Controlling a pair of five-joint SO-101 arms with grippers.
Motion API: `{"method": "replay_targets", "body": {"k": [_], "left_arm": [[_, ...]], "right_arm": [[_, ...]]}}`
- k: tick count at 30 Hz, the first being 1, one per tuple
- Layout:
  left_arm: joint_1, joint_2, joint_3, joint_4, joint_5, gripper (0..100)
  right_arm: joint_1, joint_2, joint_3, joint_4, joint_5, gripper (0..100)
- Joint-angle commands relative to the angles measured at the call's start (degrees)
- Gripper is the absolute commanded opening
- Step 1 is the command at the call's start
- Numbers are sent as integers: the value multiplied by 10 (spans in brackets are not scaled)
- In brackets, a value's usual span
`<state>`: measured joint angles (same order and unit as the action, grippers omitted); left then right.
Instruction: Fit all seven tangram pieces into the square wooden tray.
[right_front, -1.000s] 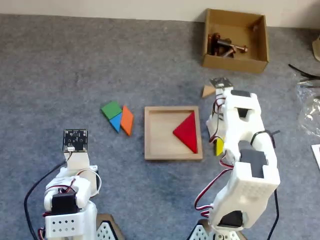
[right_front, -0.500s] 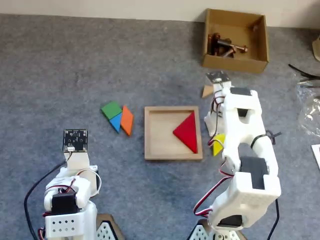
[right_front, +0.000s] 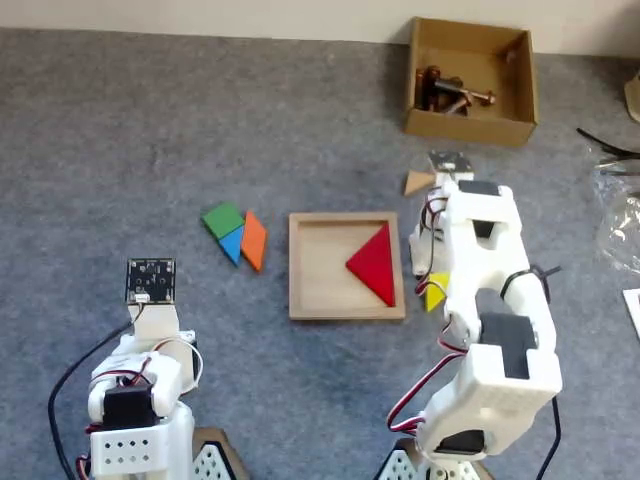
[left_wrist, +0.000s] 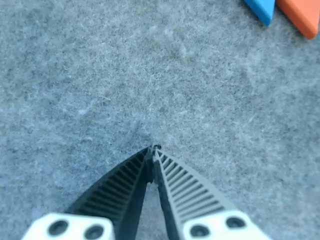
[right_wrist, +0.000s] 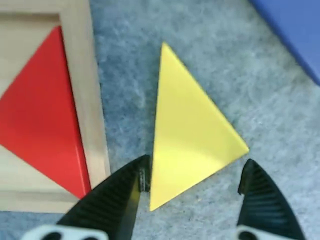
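So the right pincer (right_wrist: 196, 169) is released, jaws spread wide, and the yellow triangle (right_wrist: 187, 145) lies flat on the tabletop (right_front: 150, 120) right between them. One finger sits against the triangle's long edge. We can't tell if the other finger touches its corner.

That long edge runs alongside the wooden tray (right_wrist: 95, 100), with just a thin strip of grey felt between piece and rim, so it's tight on that side. A dark blue piece (right_wrist: 295, 30) lies near the yellow one's far side.

In the tray, the red triangle (right_front: 375, 263) hugs the side nearest the right arm, and bare wood shows over the rest.

The left pincer (left_wrist: 152, 150) is clenched on nothing, tips together over open felt. The blue triangle (left_wrist: 261, 7) and orange piece (left_wrist: 302, 17) are well apart from it, and the green square (right_front: 222, 219) touches the blue one. A tan piece (right_front: 417, 182) lies beyond the tray.
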<state>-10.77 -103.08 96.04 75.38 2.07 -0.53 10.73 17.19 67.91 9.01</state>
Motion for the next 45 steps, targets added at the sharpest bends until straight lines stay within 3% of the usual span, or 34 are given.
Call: {"method": "replay_targets", "body": {"k": [1, 12, 45], "left_arm": [[-5, 4, 12, 4, 1, 5], [-5, 4, 12, 4, 1, 5], [-5, 4, 12, 4, 1, 5]], "right_arm": [[-4, -40, -7, 0, -12, 267], [-3, -39, -2, -76, -10, 268], [-2, -6, 37, -73, -10, 271]]}}
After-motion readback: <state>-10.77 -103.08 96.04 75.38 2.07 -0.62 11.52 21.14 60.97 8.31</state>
